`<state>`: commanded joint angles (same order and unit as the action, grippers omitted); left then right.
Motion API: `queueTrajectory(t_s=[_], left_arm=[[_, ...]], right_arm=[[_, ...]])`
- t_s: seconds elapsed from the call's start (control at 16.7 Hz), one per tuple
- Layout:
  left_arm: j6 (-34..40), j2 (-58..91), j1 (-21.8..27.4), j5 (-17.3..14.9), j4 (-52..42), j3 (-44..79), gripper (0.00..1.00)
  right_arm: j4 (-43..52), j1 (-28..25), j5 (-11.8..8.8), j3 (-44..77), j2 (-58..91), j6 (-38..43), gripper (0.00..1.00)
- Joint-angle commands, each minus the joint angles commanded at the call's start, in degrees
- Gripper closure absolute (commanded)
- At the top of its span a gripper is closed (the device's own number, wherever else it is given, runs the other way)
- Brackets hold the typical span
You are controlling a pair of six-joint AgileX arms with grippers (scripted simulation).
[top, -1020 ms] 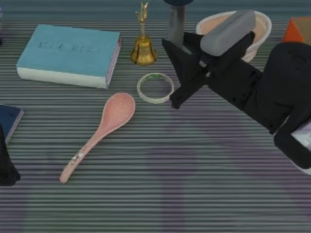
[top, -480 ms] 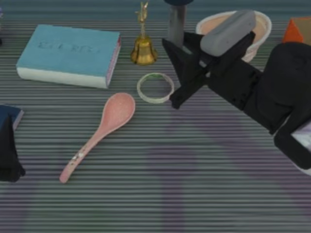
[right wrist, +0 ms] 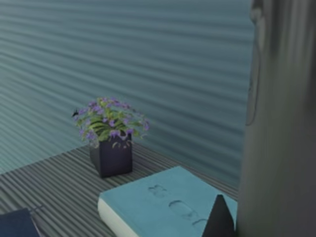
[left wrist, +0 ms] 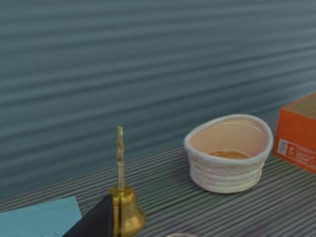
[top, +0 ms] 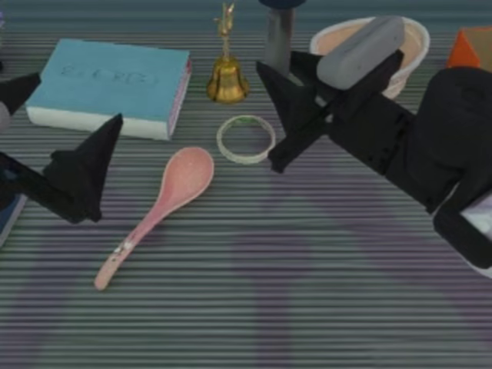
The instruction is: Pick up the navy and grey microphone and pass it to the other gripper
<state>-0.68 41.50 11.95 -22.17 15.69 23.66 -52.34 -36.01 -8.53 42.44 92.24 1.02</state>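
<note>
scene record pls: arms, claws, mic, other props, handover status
right claw: at the microphone near the table's far edge, fingers either side of its grey handle; closure not clear
microphone: upright, handle fills the right wrist view's edge, navy head cut off at the top view's border
left claw: open, over the table's left side beside the teal book
other props: gold bell, tape ring, pink spoon, bowl, orange box, potted flowers
handover: not yet done

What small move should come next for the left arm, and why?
Probably carry the left gripper rightward toward the microphone. The right gripper is shut on its grey handle, holding it upright, while the left one is open above the book, far from it.
</note>
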Motion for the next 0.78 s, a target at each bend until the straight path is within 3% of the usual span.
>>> queueTrajectory(t_s=[0.24, 0.42, 0.6, 0.78], left_arm=[[-0.2, 15.6, 4.6, -8.5, 6.0, 9.0, 0.0], [-0.4, 24.1, 7.0, -13.1, 9.4, 14.1, 0.0], [-0.5, 27.9, 8.2, -15.3, 11.2, 16.7, 0.0], [-0.5, 28.1, 8.3, -15.4, 11.3, 16.8, 0.0]], right_arm=[[0.0, 0.0, 0.0, 0.0, 0.0, 0.0, 1.0], [0.0, 0.0, 0.0, 0.0, 0.0, 0.0, 1.0], [0.0, 0.0, 0.0, 0.0, 0.0, 0.0, 1.0], [0.0, 0.0, 0.0, 0.0, 0.0, 0.0, 1.0]])
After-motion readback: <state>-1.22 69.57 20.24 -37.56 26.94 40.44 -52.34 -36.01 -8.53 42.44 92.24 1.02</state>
